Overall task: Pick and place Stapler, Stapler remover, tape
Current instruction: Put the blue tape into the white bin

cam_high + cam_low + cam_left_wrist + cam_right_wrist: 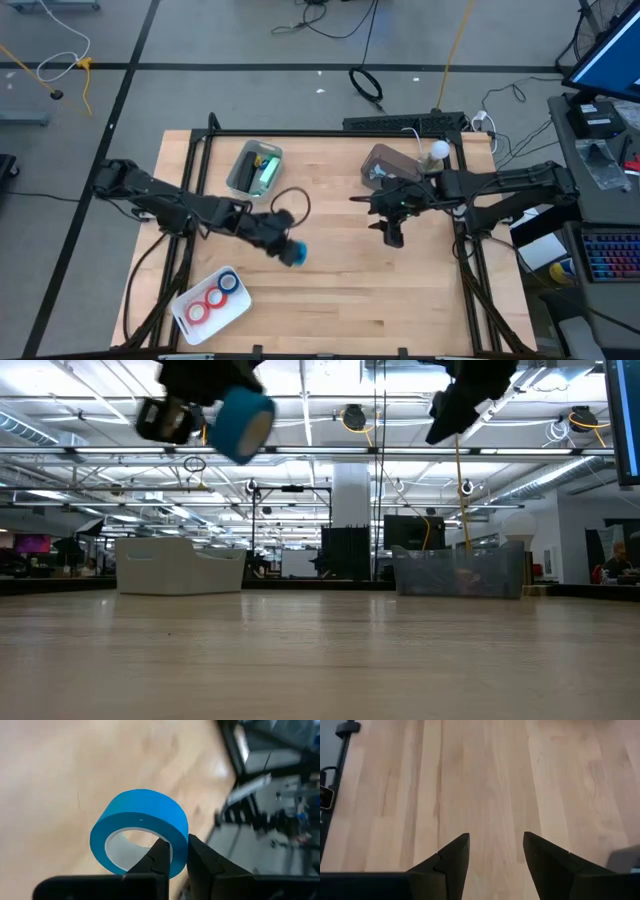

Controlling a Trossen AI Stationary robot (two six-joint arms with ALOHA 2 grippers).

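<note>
The wall of a blue tape roll [140,832] is pinched between the narrowly set fingers [159,857] of the left gripper [284,247] — one inside the pale core, one outside — and the roll is carried clear of the table [340,290], as the low view shows. Below and to the left of it in the high view, a white tray [232,313] holds two red rolls [203,304] and another blue roll [229,284]. The step in hand is judged to be the carrying of this fourth roll to that tray; a short move toward the near left corner, a descent and a release over a bare spot are called for.

The right gripper [495,852] is held with its fingers wide and nothing between them, above bare wood near the clear bin [385,163]. A second bin [254,168], with something green in it, is seen further left.
</note>
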